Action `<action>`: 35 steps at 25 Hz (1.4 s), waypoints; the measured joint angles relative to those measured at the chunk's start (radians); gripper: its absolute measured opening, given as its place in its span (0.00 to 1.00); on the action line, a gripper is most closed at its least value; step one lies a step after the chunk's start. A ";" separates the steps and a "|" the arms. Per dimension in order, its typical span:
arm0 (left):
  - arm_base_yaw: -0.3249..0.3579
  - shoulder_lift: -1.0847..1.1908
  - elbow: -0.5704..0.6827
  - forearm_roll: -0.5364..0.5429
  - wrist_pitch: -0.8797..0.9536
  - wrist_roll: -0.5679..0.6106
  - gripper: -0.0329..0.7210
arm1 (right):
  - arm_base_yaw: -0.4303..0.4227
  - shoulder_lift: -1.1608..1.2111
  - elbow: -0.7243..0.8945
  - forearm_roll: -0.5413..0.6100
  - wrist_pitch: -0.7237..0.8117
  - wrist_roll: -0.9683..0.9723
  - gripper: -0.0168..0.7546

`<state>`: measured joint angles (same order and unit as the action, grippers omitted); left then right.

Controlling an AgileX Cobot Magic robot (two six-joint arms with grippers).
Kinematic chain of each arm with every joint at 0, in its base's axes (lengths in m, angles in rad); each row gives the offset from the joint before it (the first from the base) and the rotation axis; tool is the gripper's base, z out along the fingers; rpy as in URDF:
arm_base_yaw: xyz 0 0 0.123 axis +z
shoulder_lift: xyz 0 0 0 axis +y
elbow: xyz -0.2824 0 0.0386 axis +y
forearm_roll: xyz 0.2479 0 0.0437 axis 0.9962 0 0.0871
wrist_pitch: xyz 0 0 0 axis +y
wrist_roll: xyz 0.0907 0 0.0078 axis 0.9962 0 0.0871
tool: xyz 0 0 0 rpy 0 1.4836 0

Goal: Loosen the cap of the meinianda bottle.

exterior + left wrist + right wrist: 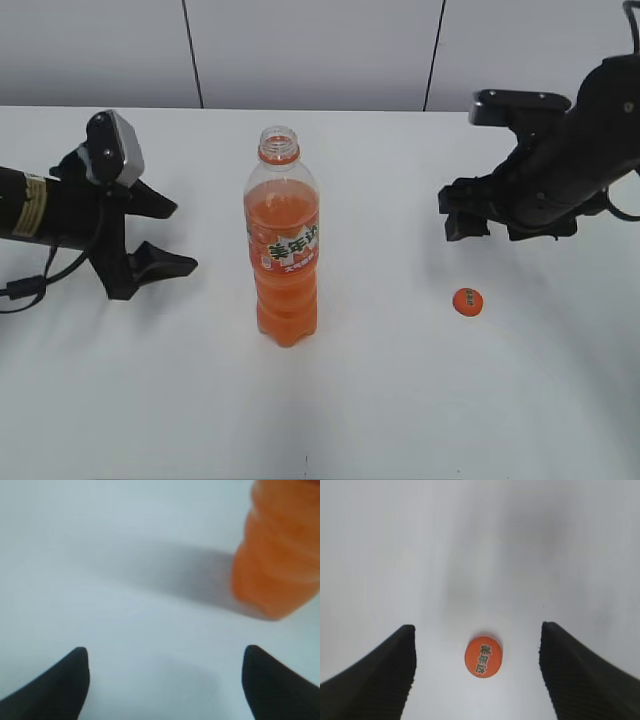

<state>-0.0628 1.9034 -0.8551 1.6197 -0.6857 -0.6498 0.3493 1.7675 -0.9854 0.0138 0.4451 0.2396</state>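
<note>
Nearest the exterior camera stands the meinianda bottle (282,240), upright on the white surface (400,400), slightly left of the middle. Its neck is uncovered: the threaded mouth and orange neck ring show plainly, and orange drink fills it up to the shoulder. A green, white and orange label wraps its middle.

Off the bottle, the cap (468,300) lies flat on the surface, well apart to the right and a little farther back than the bottle's base. In the right wrist view the cap (483,656) shows its orange top with dark print, lying on the surface between the two dark fingers without touching either.

On the right, the right claw (462,212) hangs above the surface, farther back than the cap and roughly in line with it. Its jaws stand wide apart and hold nothing.

On the left, the left claw (165,237) sits low beside the surface, well apart from the bottle, with its fingers pointing right toward it. Its jaws also stand wide apart and hold nothing. In the left wrist view the two dark fingertips (67,680) frame bare surface, and the bottle's ribbed orange base (277,560) appears blurred at the upper right, casting a soft shadow to its left.
</note>
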 joint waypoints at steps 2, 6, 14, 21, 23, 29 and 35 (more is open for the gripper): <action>0.001 -0.029 0.001 -0.053 0.118 -0.007 0.79 | 0.000 -0.024 -0.016 -0.014 0.000 0.000 0.77; 0.002 -0.084 -0.002 -0.235 0.381 -0.011 0.79 | 0.000 -0.058 -0.067 -0.059 0.000 0.000 0.77; 0.003 -0.105 -0.102 -0.515 0.834 -0.012 0.79 | 0.000 -0.079 -0.190 -0.267 0.038 0.000 0.77; 0.003 -0.125 -0.217 -0.812 1.050 0.130 0.79 | -0.010 -0.085 -0.358 -0.369 0.252 0.000 0.77; 0.003 -0.135 -0.260 -0.920 1.110 0.236 0.79 | -0.024 -0.085 -0.428 -0.370 0.306 0.000 0.77; 0.017 -0.136 -0.471 -1.329 1.428 0.656 0.79 | -0.051 -0.085 -0.622 -0.371 0.470 -0.008 0.77; 0.027 -0.136 -0.670 -1.402 1.685 0.731 0.79 | -0.054 -0.086 -0.787 -0.311 0.652 -0.081 0.77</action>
<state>-0.0357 1.7673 -1.5254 0.2174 0.9992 0.0815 0.2950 1.6814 -1.7724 -0.2968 1.0970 0.1587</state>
